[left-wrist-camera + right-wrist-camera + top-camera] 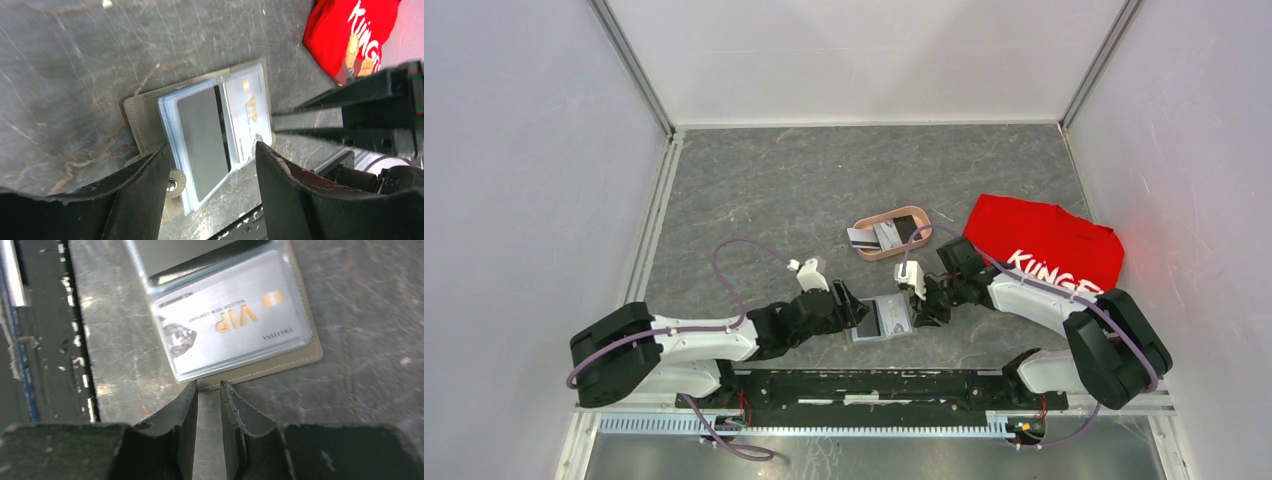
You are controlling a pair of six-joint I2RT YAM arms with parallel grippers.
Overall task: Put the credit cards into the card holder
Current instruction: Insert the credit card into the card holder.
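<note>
card holder (pixel 270 365) cut off above, red cloth (pixel 345 35) cropped

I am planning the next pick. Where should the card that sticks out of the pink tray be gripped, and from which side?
Grip the card by its end that seems to overhang the left rim of the tray, coming from the left in the top view. It looks free underneath, so jaws could close over and under it; the rest lies flat among other cards.
</note>
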